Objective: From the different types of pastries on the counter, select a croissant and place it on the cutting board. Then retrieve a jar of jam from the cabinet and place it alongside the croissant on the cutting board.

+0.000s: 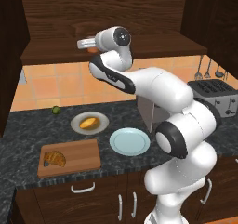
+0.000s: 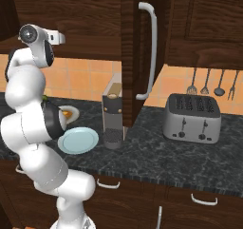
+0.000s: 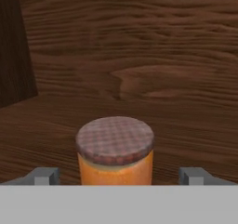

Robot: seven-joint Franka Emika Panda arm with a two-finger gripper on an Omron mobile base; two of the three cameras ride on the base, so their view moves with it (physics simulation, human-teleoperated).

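Note:
The brown ridged croissant [image 1: 55,158] lies on the wooden cutting board [image 1: 76,157] at the counter's [image 1: 25,125] front left. The arm reaches up into the cabinet [image 1: 158,49]. In the hand view the jar of jam [image 3: 115,151], orange with a greyish checked lid, stands upright on the plank shelf. My gripper [image 3: 119,176] is open, its fingertips [image 3: 44,175] wide apart on either side of the jar and not touching it. From the base views the hand [image 1: 86,43] [image 2: 59,37] is level with the shelf. The golden bun [image 1: 88,122] rests on a grey plate.
A pale blue plate [image 1: 129,141] sits right of the board and a small green fruit [image 1: 56,109] sits near the wall. An open cabinet door [image 2: 142,47] hangs right of the arm, above a coffee machine [image 2: 113,114]. A toaster [image 2: 192,118] stands further right.

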